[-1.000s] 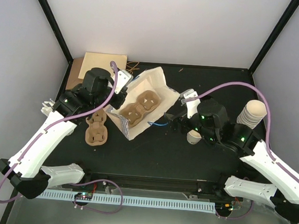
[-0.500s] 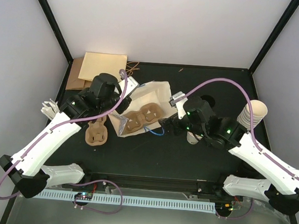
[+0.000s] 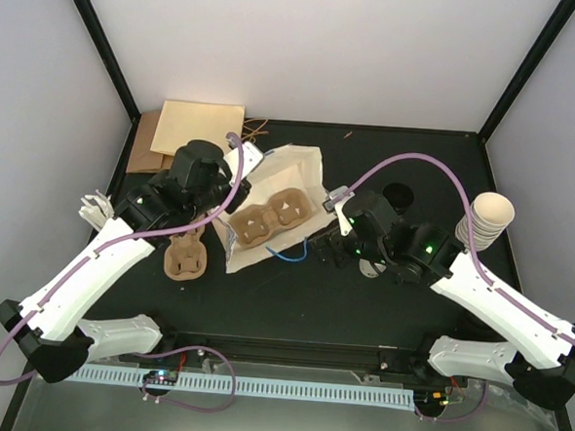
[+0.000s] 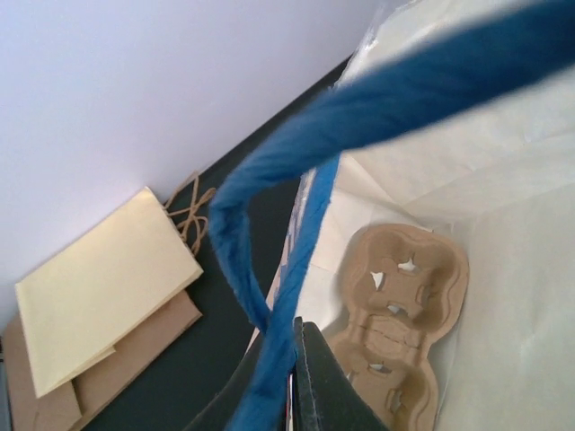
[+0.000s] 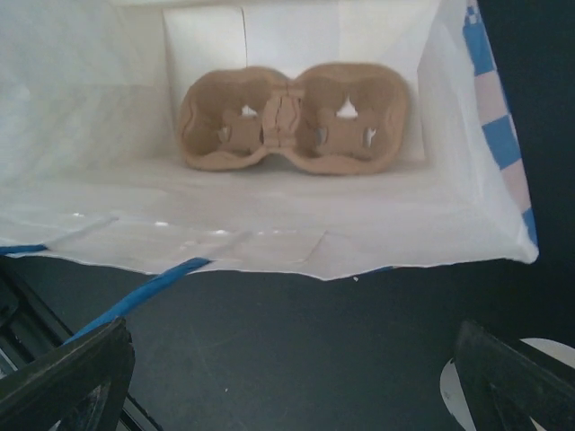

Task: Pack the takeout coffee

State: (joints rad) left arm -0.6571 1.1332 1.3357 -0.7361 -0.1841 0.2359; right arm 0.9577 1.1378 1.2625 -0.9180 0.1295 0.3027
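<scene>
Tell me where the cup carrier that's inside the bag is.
In the top view, the cup carrier lies inside the open paper bag, left of centre on the table; a second carrier lies just left of the bag.

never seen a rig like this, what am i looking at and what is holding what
Two white robot arms sit at a black table. One picture looks down from above; the other two come from small cameras on each arm's wrist. The left claw is shut on the blue handle of a white paper bag held upright, mouth open, with a brown cardboard cup carrier inside. The right claw is open beside the mouth, holding nothing. Also there: a second carrier, a stack of cups, flat paper bags, and a small cup mostly hidden under the right arm.
</scene>
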